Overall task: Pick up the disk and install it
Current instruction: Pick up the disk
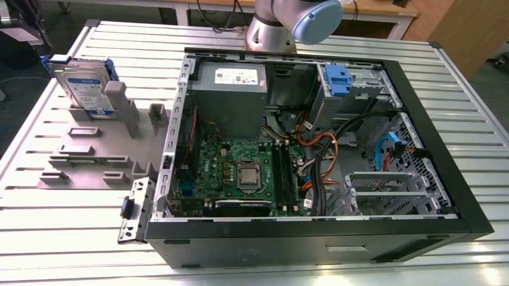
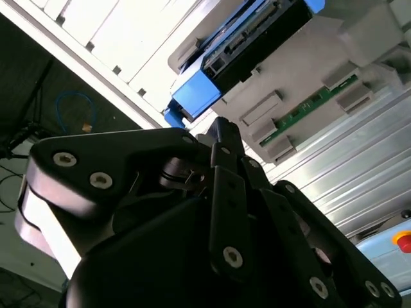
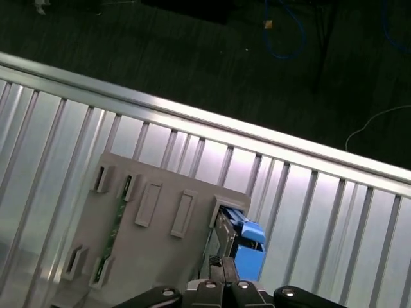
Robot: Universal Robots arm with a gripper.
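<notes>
exterior view: the disk (image 1: 83, 86) is seen standing on edge in a slot of the grey holder (image 1: 95, 149). the holder is set on the slatted table (image 1: 64, 238), toward the exterior view's left and right beside the open pc case (image 1: 318, 238). inside the case, a drive bay w/ a small blue latch piece (image 1: 338, 80) is seen at the far corner, near the grey psu box (image 1: 230, 89). the arm (image 1: 278, 27) is seen at the table's far edge, behind the case. the disk is touched by nothing but its holder.

second wrist view: the gripper (image 2: 221, 128) is seen from behind, its linkages drawn together to one tip. it is judged clenched, w/ nothing caught between the jaws. the disk (image 2: 250, 32), w/ its blue rail, is seen beyond the tip and apart from it, seated in the holder (image 2: 308, 64).

first wrist view: the gripper (image 3: 221, 276) is pointed toward the disk (image 3: 247, 247), which is seen end-on at the edge of the holder (image 3: 160, 218). a gap is left between them.

step in hand, as judged: approach for the pick, v. early. the disk is not yet grasped and no part of the install is done. for a grasp, the jaws would need to be opened and lined up across the disk's thin sides. they would need to be kept clear of the holder's posts and approx. square to the slot, so the disk can be lifted w/o jamming.
</notes>
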